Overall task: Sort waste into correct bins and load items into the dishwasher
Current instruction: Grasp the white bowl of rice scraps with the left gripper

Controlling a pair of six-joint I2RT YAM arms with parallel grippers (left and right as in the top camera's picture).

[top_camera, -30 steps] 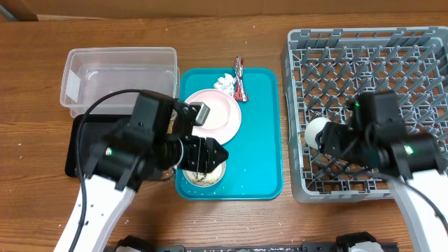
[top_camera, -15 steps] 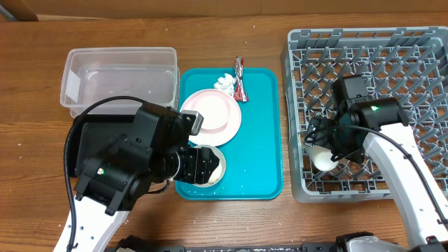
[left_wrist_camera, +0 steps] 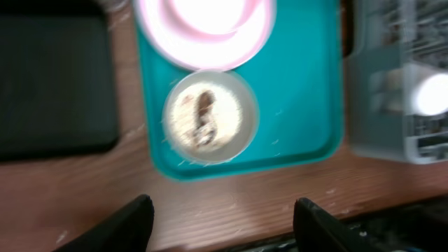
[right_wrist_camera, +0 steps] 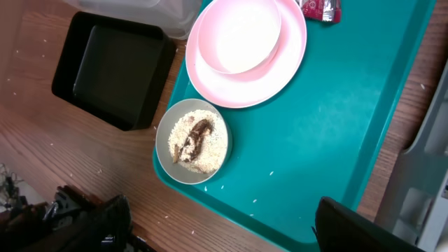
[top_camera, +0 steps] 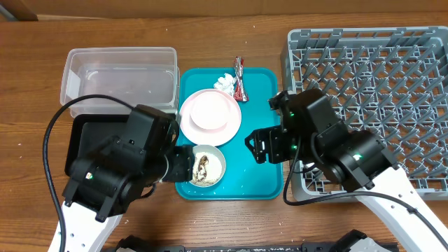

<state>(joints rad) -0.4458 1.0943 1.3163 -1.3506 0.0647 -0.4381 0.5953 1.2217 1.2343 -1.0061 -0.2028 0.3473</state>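
my left end effector [left_wrist_camera: 224,210] and right end effector [right_wrist_camera: 222,213] gape empty; rice bowl [top_camera: 207,166], plate [top_camera: 186,124], wrapper [top_camera: 239,78] and tissue [top_camera: 225,82] sit unsorted on the teal tray [top_camera: 255,133].

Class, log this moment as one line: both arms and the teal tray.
left fingers: open, near rice bowl | right fingers: open, over teal tray | also on tray: pink plate, wrapper, tissue

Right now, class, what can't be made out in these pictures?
Overhead: left arm covers part of the black tray; right arm hides the rack's near corner.
Left wrist: plate cut by top edge; white thing in rack blurred.
Right wrist: wrapper cut by top edge.
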